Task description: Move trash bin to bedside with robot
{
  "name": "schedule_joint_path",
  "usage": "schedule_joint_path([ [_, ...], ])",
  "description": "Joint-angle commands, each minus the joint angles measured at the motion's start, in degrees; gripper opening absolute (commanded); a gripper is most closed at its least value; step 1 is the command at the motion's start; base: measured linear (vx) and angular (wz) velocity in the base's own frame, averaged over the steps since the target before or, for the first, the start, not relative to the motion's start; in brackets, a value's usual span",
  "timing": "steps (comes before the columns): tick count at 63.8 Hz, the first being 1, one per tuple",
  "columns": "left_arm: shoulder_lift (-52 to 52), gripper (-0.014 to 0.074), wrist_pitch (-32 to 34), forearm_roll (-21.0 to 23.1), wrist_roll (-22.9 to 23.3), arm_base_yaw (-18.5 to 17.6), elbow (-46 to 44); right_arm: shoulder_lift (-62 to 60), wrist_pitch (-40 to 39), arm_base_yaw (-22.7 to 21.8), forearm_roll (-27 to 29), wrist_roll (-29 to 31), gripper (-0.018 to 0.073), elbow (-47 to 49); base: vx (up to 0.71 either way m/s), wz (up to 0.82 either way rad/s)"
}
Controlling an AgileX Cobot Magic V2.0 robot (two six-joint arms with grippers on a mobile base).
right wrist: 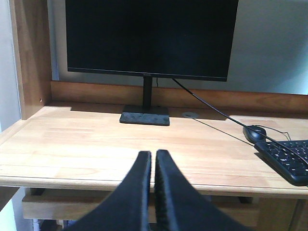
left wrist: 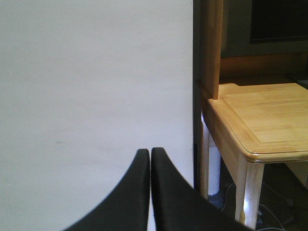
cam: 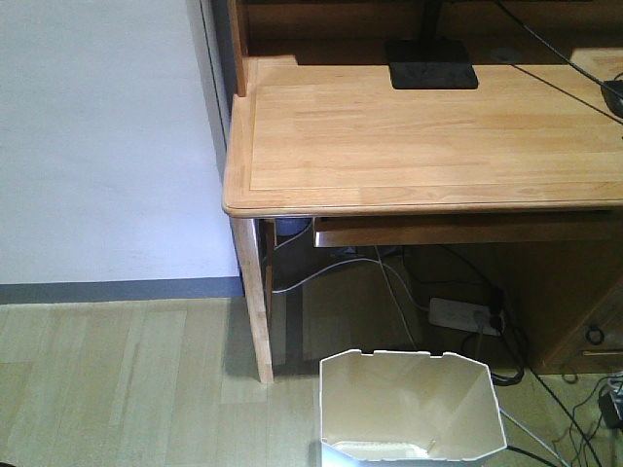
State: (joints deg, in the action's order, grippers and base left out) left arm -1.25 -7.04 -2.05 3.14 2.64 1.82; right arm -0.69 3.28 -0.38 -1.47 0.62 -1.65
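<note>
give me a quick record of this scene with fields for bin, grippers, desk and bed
trash bin: upright on the floor before the desk, not held
left gripper: shut, empty, facing a white wall
right gripper: shut, empty, facing the monitor
on desk: monitor, mouse, keyboard
bedside: not in view

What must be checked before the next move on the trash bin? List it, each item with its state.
1. Trash bin upright on the floor by the desk: ok.
2. Left gripper open for a grasp: not ok, fingers shut, empty.
3. Right gripper open: not ok, fingers shut, empty.
4. Bin rim held: not ok.
5. Bedside in view: not ok, no camera shows it.
6. Floor cables clear of the bin: cannot tell.
</note>
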Motion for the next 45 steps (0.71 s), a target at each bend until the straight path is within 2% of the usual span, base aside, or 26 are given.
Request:
schedule_joint_path([
  [1,-0.32,-0.0006,4.15,0.08,0.25,0.02,-1.38,-0.68,-3.95,0.14,-0.71,0.02,-0.0001,-1.1,0.0,0.0],
  [45,-0.32,-0.0006,4.15,0.08,0.25,0.02,-1.38,-0.68,-3.95,0.14,-0.71,0.02,-0.0001,-1.1,0.0,0.0],
])
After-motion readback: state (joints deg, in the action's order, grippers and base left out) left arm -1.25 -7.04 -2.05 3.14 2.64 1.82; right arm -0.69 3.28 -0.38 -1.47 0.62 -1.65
